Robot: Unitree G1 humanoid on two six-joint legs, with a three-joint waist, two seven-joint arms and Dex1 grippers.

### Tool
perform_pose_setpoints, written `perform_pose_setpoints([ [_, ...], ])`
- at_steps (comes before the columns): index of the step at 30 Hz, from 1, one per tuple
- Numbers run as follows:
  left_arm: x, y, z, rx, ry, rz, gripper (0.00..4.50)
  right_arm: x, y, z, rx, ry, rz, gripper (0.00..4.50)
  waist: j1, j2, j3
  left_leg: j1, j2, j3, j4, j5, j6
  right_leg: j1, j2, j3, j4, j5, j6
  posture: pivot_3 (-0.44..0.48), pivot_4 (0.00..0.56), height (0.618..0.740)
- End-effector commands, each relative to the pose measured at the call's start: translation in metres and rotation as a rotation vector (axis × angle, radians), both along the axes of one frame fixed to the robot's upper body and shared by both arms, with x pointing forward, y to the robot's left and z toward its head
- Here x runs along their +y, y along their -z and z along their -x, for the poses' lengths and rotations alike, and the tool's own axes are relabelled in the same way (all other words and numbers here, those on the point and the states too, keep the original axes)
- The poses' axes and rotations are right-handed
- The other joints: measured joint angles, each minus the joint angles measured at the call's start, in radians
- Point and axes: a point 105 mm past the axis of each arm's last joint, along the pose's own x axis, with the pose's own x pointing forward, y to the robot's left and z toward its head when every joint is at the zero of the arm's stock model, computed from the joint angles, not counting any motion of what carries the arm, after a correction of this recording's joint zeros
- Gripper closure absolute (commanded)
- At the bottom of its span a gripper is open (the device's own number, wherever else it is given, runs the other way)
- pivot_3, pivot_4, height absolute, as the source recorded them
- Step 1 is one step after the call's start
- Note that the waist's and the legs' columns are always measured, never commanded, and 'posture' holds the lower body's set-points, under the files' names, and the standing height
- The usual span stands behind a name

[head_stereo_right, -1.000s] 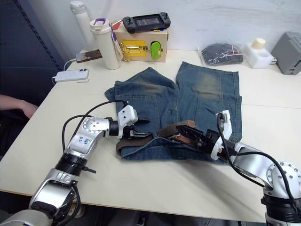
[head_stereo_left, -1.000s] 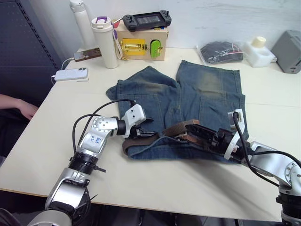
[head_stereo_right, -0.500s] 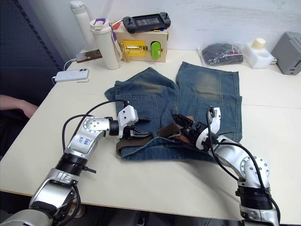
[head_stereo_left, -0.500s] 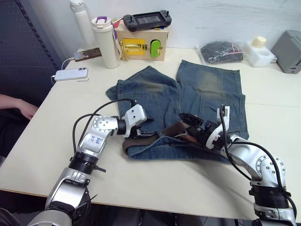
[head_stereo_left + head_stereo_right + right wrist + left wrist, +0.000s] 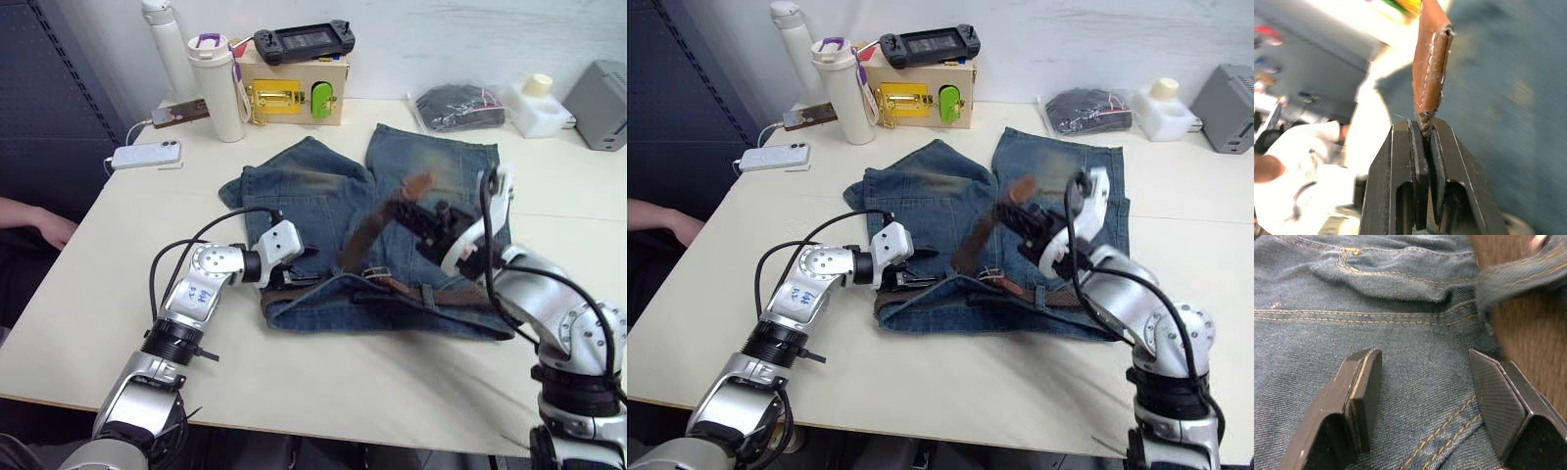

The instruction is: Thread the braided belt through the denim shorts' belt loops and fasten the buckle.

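Threading is partly done: the braided belt (image 5: 431, 293) runs along the denim shorts' (image 5: 323, 196) waistband near the desk's front edge — right gripper (image 5: 1422, 128) pinching its free end, left gripper (image 5: 1425, 382) spread over denim; fastening remains.

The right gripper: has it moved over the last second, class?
Yes. The right gripper, shut on the belt, rose from the shorts' waistband toward the legs.
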Motion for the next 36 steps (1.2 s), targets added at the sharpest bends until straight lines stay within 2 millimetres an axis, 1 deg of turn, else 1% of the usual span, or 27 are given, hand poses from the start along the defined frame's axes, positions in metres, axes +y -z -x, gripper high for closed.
perform_pose_setpoints([
  [1,0.001,0.000,0.000,-0.025,0.000,-0.012,1.34,0.012,-0.012,0.011,-0.040,0.000,0.053,4.46,0.001,0.000,0.000,0.000,0.000,0.000,0.000,0.000,0.000,0.000,0.000,0.000,0.000,0.000,0.000,0.000,0.150,0.645],
  [6,0.003,-0.017,0.002,-0.091,0.011,0.012,1.34,0.014,-0.003,0.012,-0.005,0.022,0.106,4.46,-0.002,0.000,0.000,0.000,0.000,0.000,0.000,0.000,0.000,0.000,0.000,0.000,0.000,0.000,0.000,0.000,0.150,0.645],
  [11,0.004,-0.020,0.003,-0.102,0.012,0.016,1.34,0.014,-0.001,0.013,0.004,0.029,0.115,4.46,-0.012,0.000,0.000,0.000,0.000,0.000,0.000,0.000,0.000,-0.001,0.000,0.000,0.001,0.000,0.000,0.000,0.150,0.645],
  [13,0.010,-0.044,0.017,-0.150,0.062,0.075,1.34,-0.013,0.023,0.004,0.084,0.185,0.180,4.46,-0.017,0.000,0.000,0.000,0.000,0.000,-0.001,0.000,0.000,-0.001,0.000,0.000,0.001,0.000,0.000,0.000,0.150,0.645],
  [14,0.012,-0.051,0.023,-0.164,0.081,0.093,1.34,-0.021,0.029,0.002,0.107,0.231,0.204,4.46,-0.018,0.000,0.000,0.000,0.000,0.000,-0.002,0.000,0.000,-0.001,0.000,0.000,0.001,0.000,0.000,0.000,0.150,0.645],
  [15,0.014,-0.056,0.027,-0.170,0.092,0.102,1.34,-0.026,0.033,0.002,0.118,0.255,0.217,4.46,-0.020,0.000,0.000,0.000,0.000,-0.001,-0.003,0.000,0.000,-0.001,0.000,0.000,0.001,0.000,0.000,0.000,0.150,0.645],
  [20,0.022,-0.061,0.037,-0.152,0.098,0.112,1.34,-0.041,0.038,0.006,0.122,0.325,0.269,4.46,-0.020,0.001,0.001,0.000,0.000,0.001,-0.003,0.001,0.000,-0.002,0.000,0.000,0.001,0.000,0.000,0.000,0.150,0.645],
  [21,0.023,-0.064,0.037,-0.156,0.088,0.124,1.34,-0.038,0.035,0.009,0.090,0.304,0.297,4.46,-0.020,0.001,0.001,0.000,0.000,0.001,-0.003,0.001,0.000,-0.002,0.000,0.000,0.001,0.000,0.000,0.000,0.150,0.645],
  [22,0.023,-0.068,0.037,-0.155,0.077,0.145,1.34,-0.033,0.031,0.012,0.064,0.277,0.285,4.46,-0.020,0.001,0.001,0.000,0.000,0.001,-0.003,0.001,0.000,-0.002,0.000,0.001,0.001,0.000,0.000,0.000,0.150,0.645],
  [25,0.017,-0.081,0.037,-0.167,0.056,0.209,1.34,-0.015,0.023,0.016,0.006,0.210,0.283,4.46,-0.020,0.001,0.001,0.000,0.000,0.001,-0.003,0.001,0.000,-0.002,0.000,0.001,0.001,0.000,0.000,0.000,0.150,0.645],
  [27,0.007,-0.085,0.032,-0.216,0.019,0.208,1.34,-0.006,0.022,0.015,0.001,0.192,0.275,4.46,-0.018,0.001,0.001,0.000,0.000,0.000,-0.003,0.001,0.000,-0.002,0.000,0.001,0.000,0.000,0.000,0.000,0.150,0.645],
  [30,-0.006,-0.089,0.026,-0.256,-0.032,0.226,1.34,0.001,0.022,0.013,0.005,0.181,0.272,4.46,-0.016,0.001,0.001,0.000,0.000,0.000,-0.002,0.001,0.000,-0.001,0.000,0.001,0.000,0.000,0.000,0.000,0.150,0.645],
  [31,-0.015,-0.091,0.028,-0.252,-0.035,0.265,1.34,0.005,0.022,0.014,0.008,0.166,0.263,4.46,-0.017,0.001,0.001,0.000,-0.001,0.000,-0.002,0.001,0.000,-0.001,0.000,0.001,0.000,0.000,0.000,0.000,0.150,0.645],
  [33,-0.026,-0.092,0.033,-0.236,-0.031,0.314,1.34,0.012,0.022,0.015,0.020,0.141,0.238,4.46,-0.018,0.001,0.001,0.000,-0.001,0.000,-0.003,0.001,0.000,-0.001,0.000,0.001,0.001,0.000,0.000,0.000,0.150,0.645],
  [36,-0.031,-0.087,0.042,-0.215,-0.030,0.333,0.60,0.013,0.024,0.012,0.072,0.151,0.183,4.50,-0.021,0.001,0.001,0.000,-0.001,0.000,-0.003,0.001,0.000,-0.001,0.000,0.001,0.001,0.000,0.000,0.000,0.150,0.645],
])
